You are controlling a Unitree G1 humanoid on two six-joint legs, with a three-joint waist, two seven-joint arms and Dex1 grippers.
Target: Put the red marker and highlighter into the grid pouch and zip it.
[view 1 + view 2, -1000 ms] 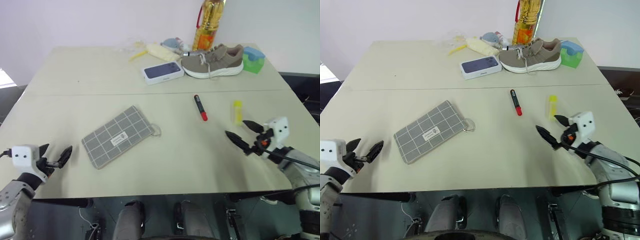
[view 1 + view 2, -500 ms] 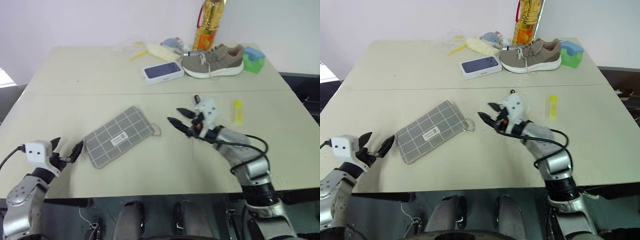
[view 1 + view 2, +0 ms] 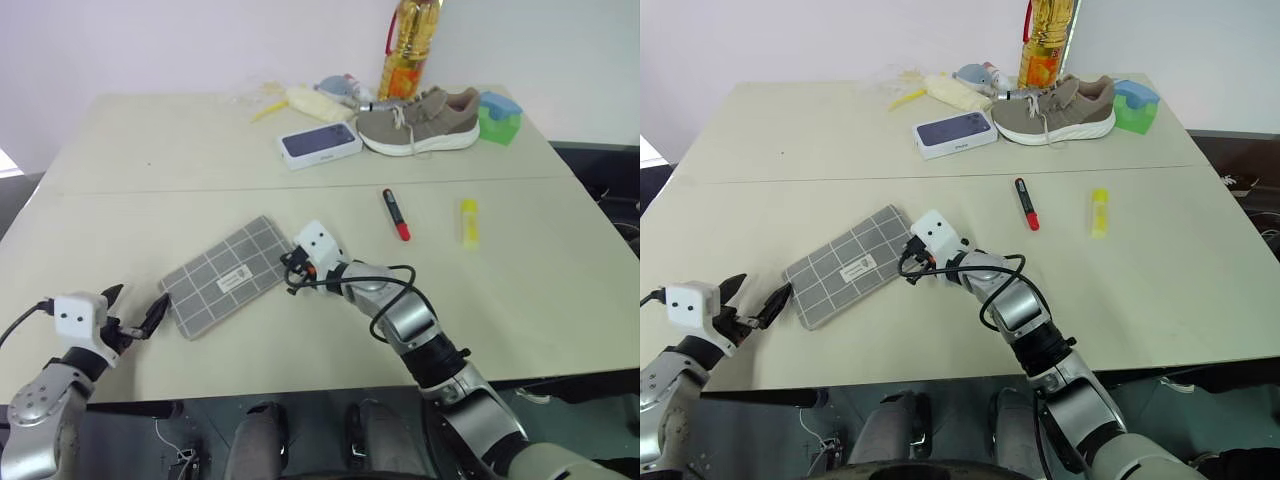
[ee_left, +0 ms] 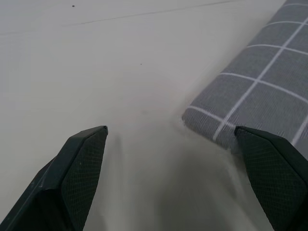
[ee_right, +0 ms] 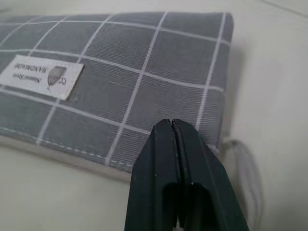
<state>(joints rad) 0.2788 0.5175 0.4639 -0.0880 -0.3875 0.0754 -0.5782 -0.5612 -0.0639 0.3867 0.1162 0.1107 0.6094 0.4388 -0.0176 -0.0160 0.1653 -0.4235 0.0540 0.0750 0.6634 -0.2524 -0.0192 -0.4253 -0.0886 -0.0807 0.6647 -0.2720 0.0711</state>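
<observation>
The grid pouch (image 3: pixel 228 275) lies flat on the near half of the table (image 3: pixel 150 190), a little left of centre, label up, and as far as you can judge it has nothing in it yet. Nearest you, the left gripper (image 3: pixel 135 317) hovers at the pouch's near-left corner with its jaws spread wide, one finger just beside the fabric, holding nothing. At the pouch's right end the right gripper (image 3: pixel 291 271) has its two fingers pressed fully together, tips at the zipper edge close to the ring pull (image 5: pixel 243 163); you cannot tell from these views whether the ring or the slider is actually pinched, or whether the zipper is open at all. Farther out and right of centre, the red marker (image 3: pixel 396 214) rests on the bare tabletop, and the highlighter (image 3: pixel 467 221) lies to its right, the two well apart from the pouch and from both grippers. So, by the look of it, you are at the very start: opening the pouch is in hand, and both pens, then the zipping, are left. At the far edge sit a white box (image 3: pixel 319 144) with a dark top, a shoe (image 3: pixel 418 119), a bottle (image 3: pixel 407 45) and a green block (image 3: pixel 498 116), none of them yours to move.
</observation>
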